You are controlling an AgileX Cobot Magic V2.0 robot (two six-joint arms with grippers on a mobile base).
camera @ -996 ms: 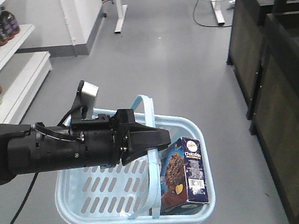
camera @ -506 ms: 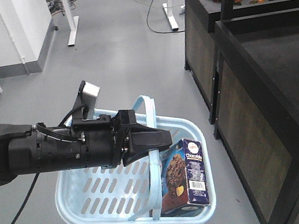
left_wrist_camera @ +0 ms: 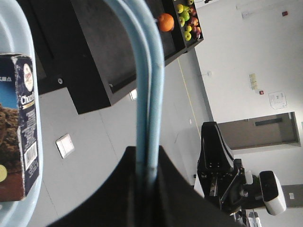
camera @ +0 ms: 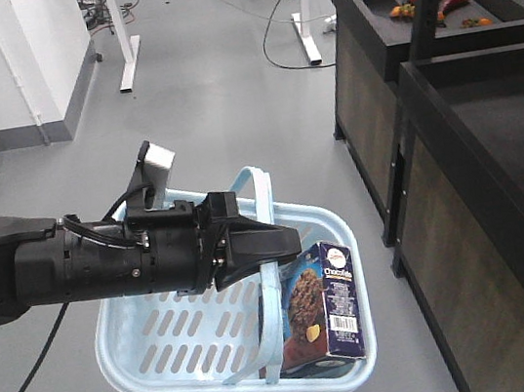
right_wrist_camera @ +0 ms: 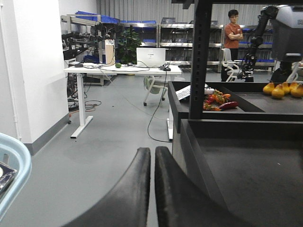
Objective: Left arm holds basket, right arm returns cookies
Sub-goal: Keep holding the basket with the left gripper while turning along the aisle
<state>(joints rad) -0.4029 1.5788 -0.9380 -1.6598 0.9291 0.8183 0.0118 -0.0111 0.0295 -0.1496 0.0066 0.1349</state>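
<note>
The thick black cylindrical left arm [camera: 85,267] reaches across the middle of the front view. Its left claw [camera: 267,244] is clamped on the flat loop handle [left_wrist_camera: 149,85] of the light blue slotted plastic basket [camera: 169,363]. In the left wrist view both handle strips run down into the black jaws at the bottom of the frame. The basket hangs over the grey floor [camera: 228,102] in the lower centre of the front view.

The dark navy cardboard cookie box [camera: 323,303] stands upright inside the basket, against its wall at the lower right of the frame. Its long axis is vertical and its barcode side faces the camera. It also shows at the left edge of the left wrist view [left_wrist_camera: 19,127].

The right arm itself is not seen in the front view. In its own wrist view, the right claw [right_wrist_camera: 153,189] has its two black fingers drawn together with only a thin slit between them, and it holds nothing. It points ahead toward the black display stand [right_wrist_camera: 227,156]. The basket's rim [right_wrist_camera: 13,163] shows at the lower left edge of that frame, with only a dark corner of the box just inside it.

So the box probably lies left of and below the right claw. The claw would likely need to swing that way, spread its fingers, and come down over the top of the box. The left arm is nearer the box but is occupied with the handle.
</note>
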